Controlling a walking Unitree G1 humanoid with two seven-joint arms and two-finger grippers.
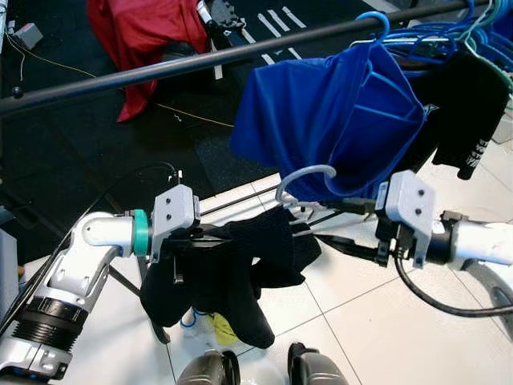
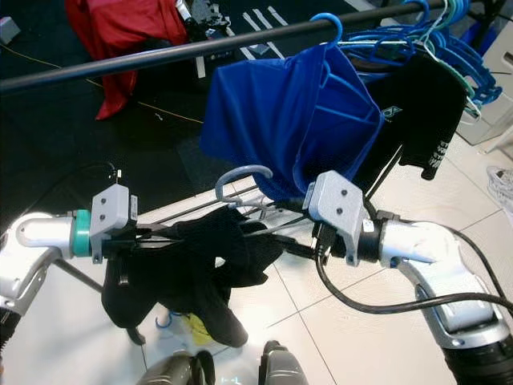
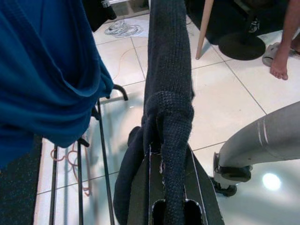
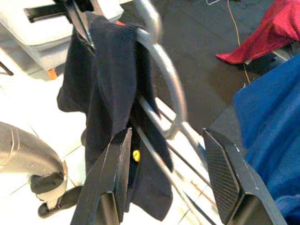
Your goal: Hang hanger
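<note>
Slippage looked the main risk: the hanger (image 2: 240, 178), draped in a black garment (image 2: 192, 269), sat low in the centre of the frame, well below the rail (image 2: 160, 54). The left gripper (image 1: 192, 239) was clenched on the knit, while the right gripper (image 4: 171, 176) stood released around the hook. Lifting by cloth alone could tilt the hanger, and the blue shirt (image 2: 288, 120) crowded the rail.

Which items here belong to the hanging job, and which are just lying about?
Job:
grey hanger
black garment
rail
left gripper
right gripper

Lying about:
blue shirt
red cloth
blue hangers
</note>
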